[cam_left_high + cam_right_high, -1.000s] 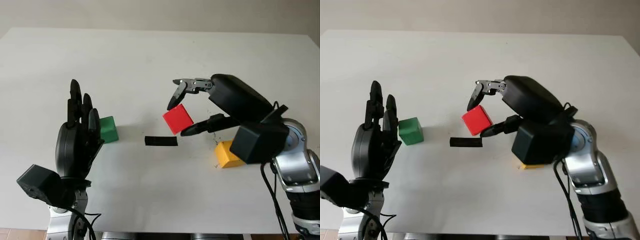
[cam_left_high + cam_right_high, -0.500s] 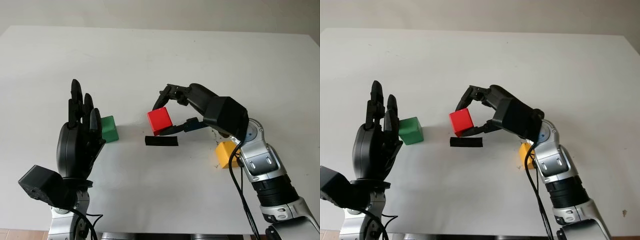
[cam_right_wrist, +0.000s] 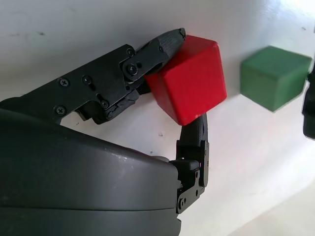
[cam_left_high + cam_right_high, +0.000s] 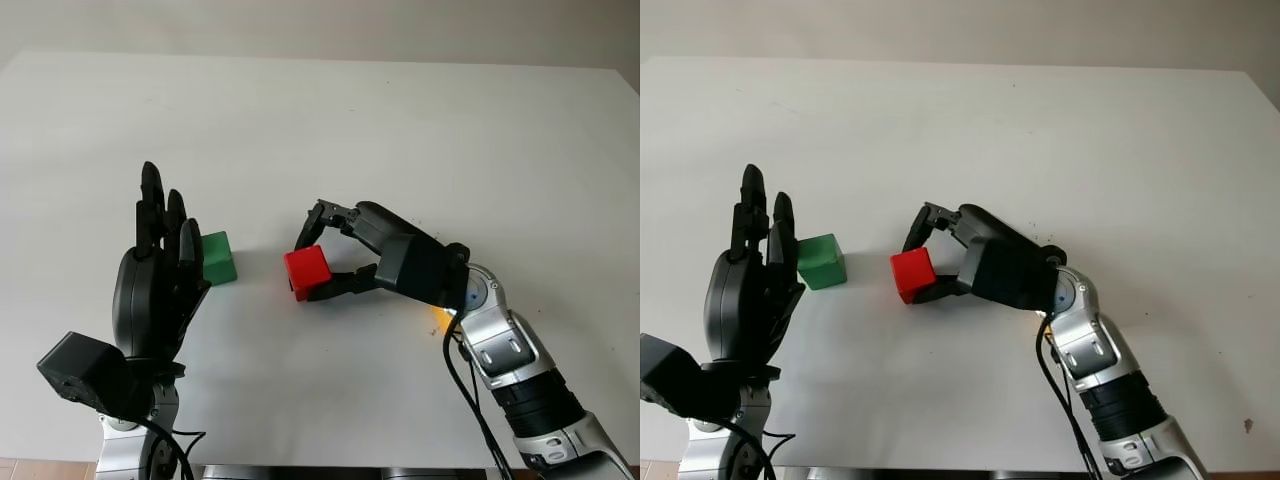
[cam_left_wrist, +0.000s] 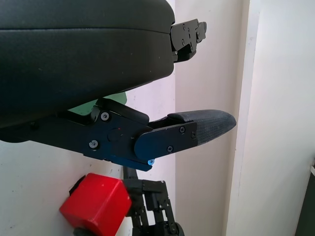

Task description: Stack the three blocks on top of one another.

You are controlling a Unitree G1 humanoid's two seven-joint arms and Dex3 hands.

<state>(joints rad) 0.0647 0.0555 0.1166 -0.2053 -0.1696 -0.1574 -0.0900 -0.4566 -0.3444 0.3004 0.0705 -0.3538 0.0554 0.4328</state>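
Your white flat tabletop (image 4: 420,120) carries everything here. Your left black three-fingered hand (image 4: 160,285) stands upright at the near left, open and holding nothing, its fingertips close beside the green cube-shaped block (image 4: 217,257), which sits on the table apart from the other blocks. Your right black three-fingered hand (image 4: 330,262) reaches in from the right toward the middle of the table, and its fingers (image 3: 160,46) are clamped on the red cube-shaped block (image 4: 306,272), one finger on its upper edge and another pressing from the opposite side. You hold that red block tilted, just right of the green one and not touching it. Behind your right forearm, a sliver of the yellow block (image 4: 440,318) shows on the table, mostly hidden.
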